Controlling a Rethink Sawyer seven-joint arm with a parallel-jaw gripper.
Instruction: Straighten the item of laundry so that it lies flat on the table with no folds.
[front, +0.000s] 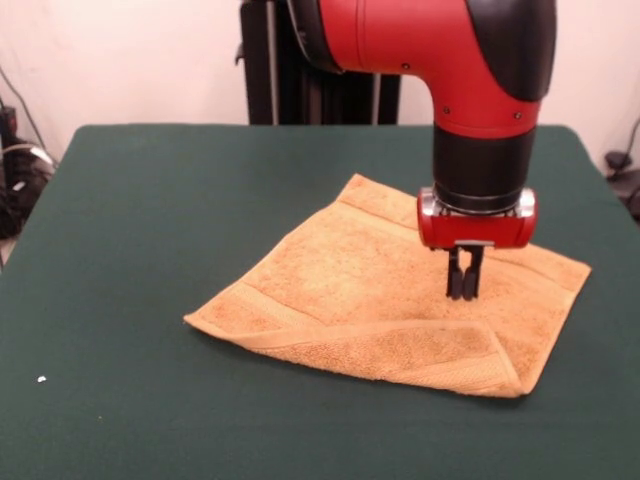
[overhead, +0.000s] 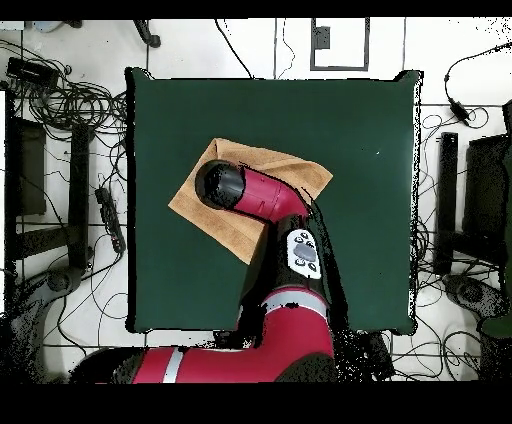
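Observation:
The golden-orange towel (front: 370, 290) lies on the dark green table (front: 150, 230), right of the middle in the front view. Its near edge is folded back over itself in a long strip (front: 400, 350) that runs to the near right corner. My gripper (front: 464, 285) hangs straight down over the right part of the towel, fingers together, with the tips just above or touching the cloth; it holds nothing that I can see. In the overhead view the arm covers the middle of the towel (overhead: 215, 225) and hides the gripper.
The robot's pedestal (front: 300, 90) stands at the table's far side. Cables and equipment (overhead: 60, 120) lie on the floor around the table (overhead: 370, 200). A small white speck (front: 41, 379) lies near the front left of the table.

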